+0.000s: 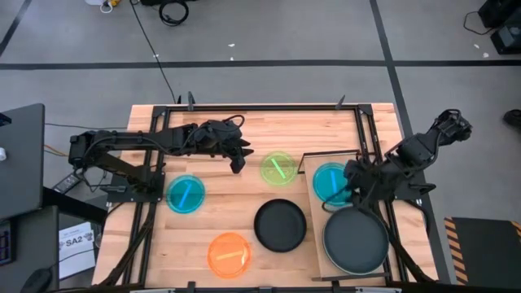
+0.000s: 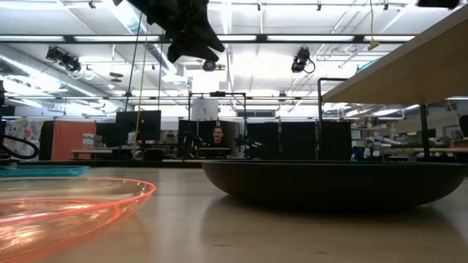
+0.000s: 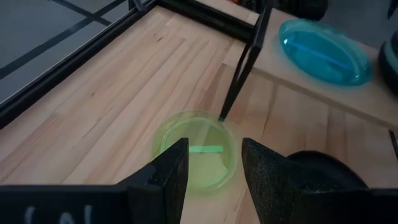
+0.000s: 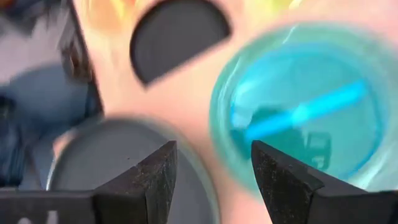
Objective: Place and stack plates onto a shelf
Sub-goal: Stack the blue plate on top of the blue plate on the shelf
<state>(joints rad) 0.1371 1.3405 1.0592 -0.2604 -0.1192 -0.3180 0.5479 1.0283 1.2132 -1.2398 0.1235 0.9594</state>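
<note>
The lime green plate (image 1: 278, 168) lies flat on the tabletop. My left gripper (image 1: 238, 159) hovers open just to its left; in the left wrist view the lime plate (image 3: 196, 149) shows between and beyond the open fingers of my left gripper (image 3: 214, 165). The shelf (image 1: 313, 216), a raised light-wood board, carries a cyan plate (image 1: 332, 183) and a large dark plate (image 1: 356, 242). My right gripper (image 1: 354, 185) is open above the shelf, between those two plates, with the cyan plate (image 4: 298, 112) and the dark plate (image 4: 124, 168) below it.
On the tabletop lie a second cyan plate (image 1: 186, 194), an orange plate (image 1: 229, 254) near the front edge and a smaller black plate (image 1: 280, 225) beside the shelf. A black metal frame (image 1: 362, 130) surrounds the table. Bare wood lies toward the far edge.
</note>
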